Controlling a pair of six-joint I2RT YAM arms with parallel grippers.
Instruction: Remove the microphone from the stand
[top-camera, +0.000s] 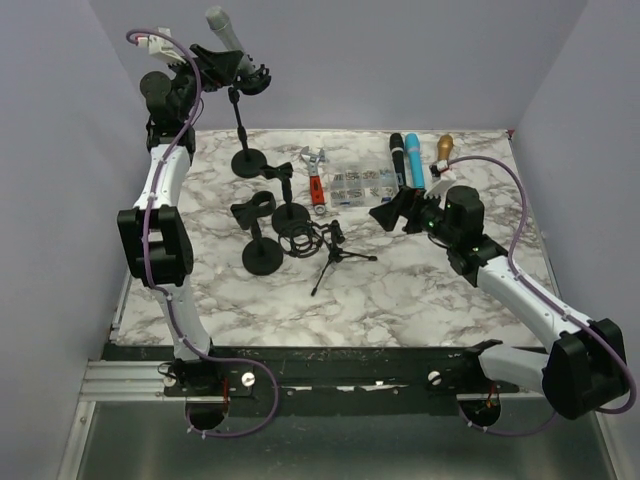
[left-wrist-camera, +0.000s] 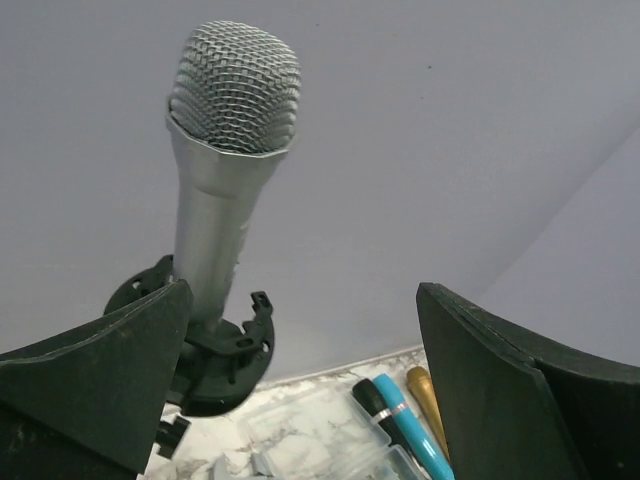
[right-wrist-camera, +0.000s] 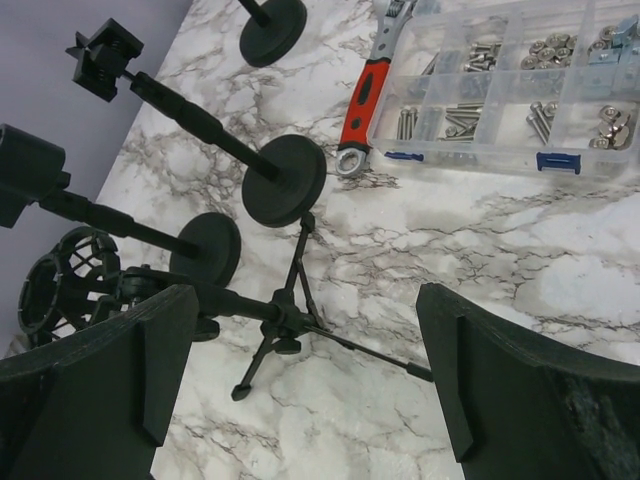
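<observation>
Marble table's (top-camera: 400, 290) eleven-o'clock corner has the left arm (top-camera: 165, 180) reared high, left gripper (left-wrist-camera: 302, 295) spread wide beside the microphone (left-wrist-camera: 212, 220), whose stand (top-camera: 249, 160) base the overhead view shows; right gripper (right-wrist-camera: 305, 292) gapes too.

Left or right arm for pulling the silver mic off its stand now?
Left. The left gripper, open, sits level with the silver microphone, clipped in the stand beside one finger. The right gripper hangs open low by the tripod, far off.
</observation>
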